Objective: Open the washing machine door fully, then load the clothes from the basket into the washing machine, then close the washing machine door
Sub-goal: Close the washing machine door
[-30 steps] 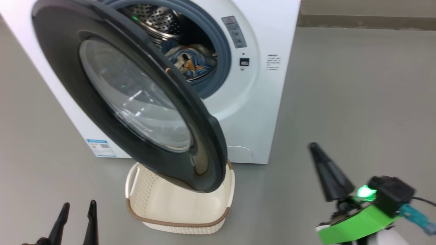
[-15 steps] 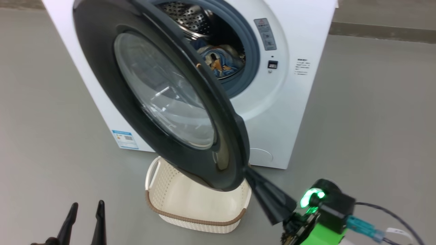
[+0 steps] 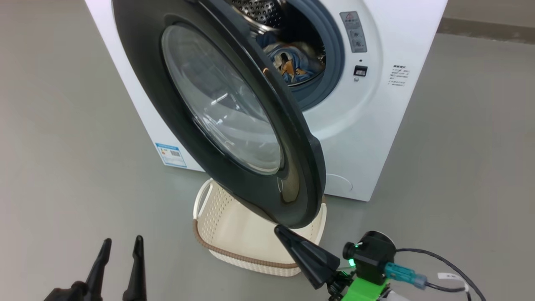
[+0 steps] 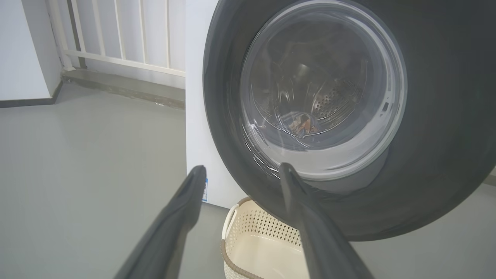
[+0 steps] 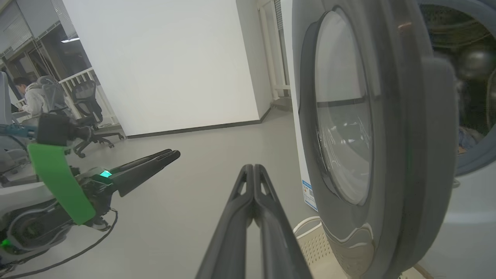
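Observation:
The white washing machine (image 3: 368, 125) stands with its door (image 3: 221, 104) swung partway out, black rim and clear glass facing me. Blue and orange clothes (image 3: 292, 62) lie in the steel drum and also show through the glass (image 4: 302, 124). The cream basket (image 3: 234, 255) sits on the floor under the door; the part of its inside that shows is bare. My right gripper (image 3: 279, 229) is shut on nothing, its tip just below the door's bottom rim, on the outer side of the door (image 5: 387, 155). My left gripper (image 3: 123, 239) is open at lower left, apart from the door.
Grey floor spreads to both sides of the machine. In the right wrist view a white wall (image 5: 166, 66) stands behind, and a person (image 5: 27, 97) sits among office chairs (image 5: 87, 116) at far left. A white railing (image 4: 124, 35) runs behind the machine's left side.
The camera has shifted, sliding the machine to the right in the picture. My shut right gripper has swung left, from the open floor at the right to under the door's bottom rim. The left gripper stays open.

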`<state>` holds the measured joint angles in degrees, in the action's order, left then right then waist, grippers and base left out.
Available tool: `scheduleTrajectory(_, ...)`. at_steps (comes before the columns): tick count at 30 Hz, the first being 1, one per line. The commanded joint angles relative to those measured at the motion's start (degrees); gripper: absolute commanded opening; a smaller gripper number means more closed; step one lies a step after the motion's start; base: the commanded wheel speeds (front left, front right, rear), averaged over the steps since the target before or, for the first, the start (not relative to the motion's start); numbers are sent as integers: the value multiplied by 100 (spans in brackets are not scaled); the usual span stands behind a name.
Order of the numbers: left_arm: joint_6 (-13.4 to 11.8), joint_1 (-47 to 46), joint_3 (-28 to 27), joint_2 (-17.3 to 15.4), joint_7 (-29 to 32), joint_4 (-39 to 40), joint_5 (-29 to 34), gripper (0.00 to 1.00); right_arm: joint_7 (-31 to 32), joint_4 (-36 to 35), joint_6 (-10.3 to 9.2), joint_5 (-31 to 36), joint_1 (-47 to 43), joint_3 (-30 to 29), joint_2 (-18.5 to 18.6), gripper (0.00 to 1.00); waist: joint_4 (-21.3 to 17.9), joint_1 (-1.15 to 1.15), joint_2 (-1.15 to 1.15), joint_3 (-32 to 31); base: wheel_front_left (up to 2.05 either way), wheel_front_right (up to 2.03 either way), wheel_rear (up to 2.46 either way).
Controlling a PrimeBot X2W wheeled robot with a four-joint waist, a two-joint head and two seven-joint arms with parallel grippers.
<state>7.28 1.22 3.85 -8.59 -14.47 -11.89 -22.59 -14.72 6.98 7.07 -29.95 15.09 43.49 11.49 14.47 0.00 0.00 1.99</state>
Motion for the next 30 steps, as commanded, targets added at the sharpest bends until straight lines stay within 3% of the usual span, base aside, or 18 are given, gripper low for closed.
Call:
scheduleTrajectory(1, 21, -264, -170, -39, -52, 113, -10, 100, -28, -51, 42, -97, 190, 109, -55, 0, 58, 0, 0, 88, 0, 0, 0)
scheduleTrajectory(6, 21, -363, -124, 38, -52, 86, 1, 100, -28, 297, 42, -121, 377, 208, -87, 0, 78, 0, 0, 216, 0, 0, 0)
scheduleTrajectory(15, 21, -540, -85, 123, -52, 75, 14, 100, -28, 662, 42, -56, 645, -152, -190, 0, 74, 0, 0, 465, 0, 0, 0)
scheduleTrajectory(30, 21, -736, 43, 223, -52, 97, 27, 100, -28, 707, 42, 119, 919, -720, -241, 0, 107, 0, 0, 752, 0, 0, 0)
